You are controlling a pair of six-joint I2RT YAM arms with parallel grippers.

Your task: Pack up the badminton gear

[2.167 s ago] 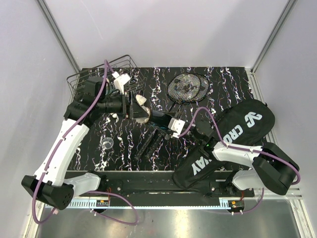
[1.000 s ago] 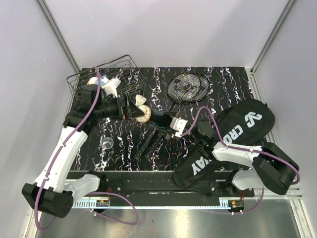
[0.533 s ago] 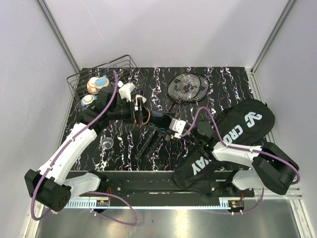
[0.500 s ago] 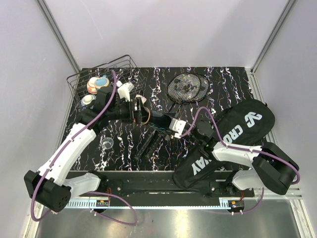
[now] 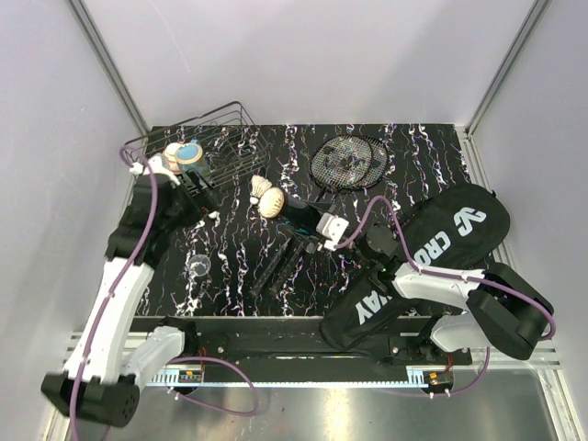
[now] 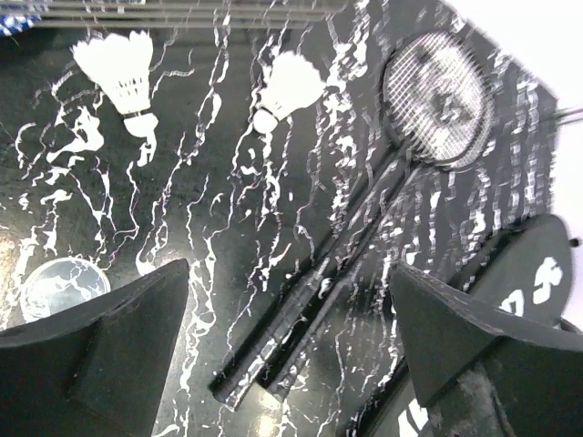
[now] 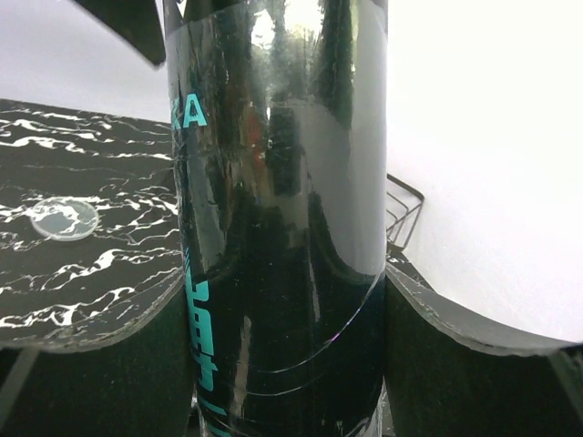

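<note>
My right gripper (image 5: 312, 222) (image 7: 287, 300) is shut on the long black tube (image 5: 296, 214) (image 7: 282, 182), which points up and left over the table. A white shuttlecock (image 5: 272, 204) sits at the tube's far end. Another shuttlecock (image 5: 260, 186) (image 6: 287, 86) lies just behind it. A third shuttlecock (image 6: 123, 68) lies further left. My left gripper (image 5: 200, 191) (image 6: 290, 269) hangs open and empty high over the table's left side. Two rackets (image 5: 344, 163) (image 6: 437, 96) lie crossed at the back. The black CROSSWAY bag (image 5: 450, 239) (image 6: 524, 273) lies at the right.
A wire basket (image 5: 197, 138) holding patterned bowls (image 5: 179, 154) stands at the back left corner. A small clear lid (image 5: 197, 266) (image 6: 62, 287) (image 7: 61, 218) lies on the table's left. The racket handles (image 5: 271, 271) reach towards the front centre.
My left arm has drawn back to the left, away from the tube's far end, and a shuttlecock stays there. The right arm and tube have not moved.
</note>
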